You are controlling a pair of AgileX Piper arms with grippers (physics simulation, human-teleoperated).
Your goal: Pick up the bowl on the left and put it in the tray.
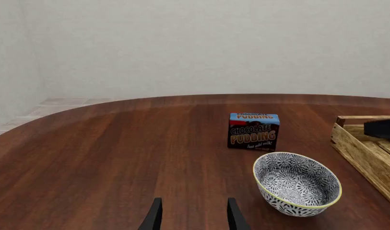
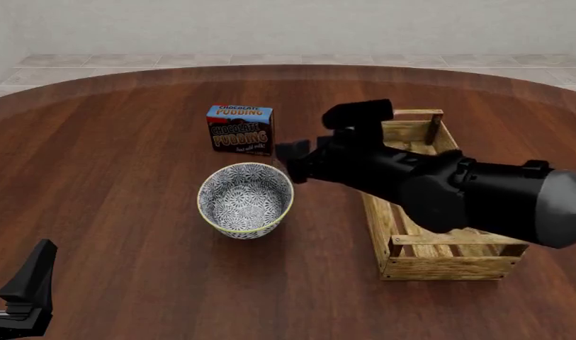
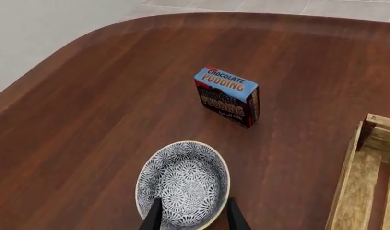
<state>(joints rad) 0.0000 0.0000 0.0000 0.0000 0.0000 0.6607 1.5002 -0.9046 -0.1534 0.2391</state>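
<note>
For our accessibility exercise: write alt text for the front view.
The right arm's gripper hovers by the bowl on a wooden table, a pudding box behind, the empty tray on the right.

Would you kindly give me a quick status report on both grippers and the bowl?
Right gripper open, by the bowl's right rim, not gripping. Left gripper open, idle over bare table. Bowl upright on the table, left of the tray. Pudding box behind bowl, clear of path.
</note>
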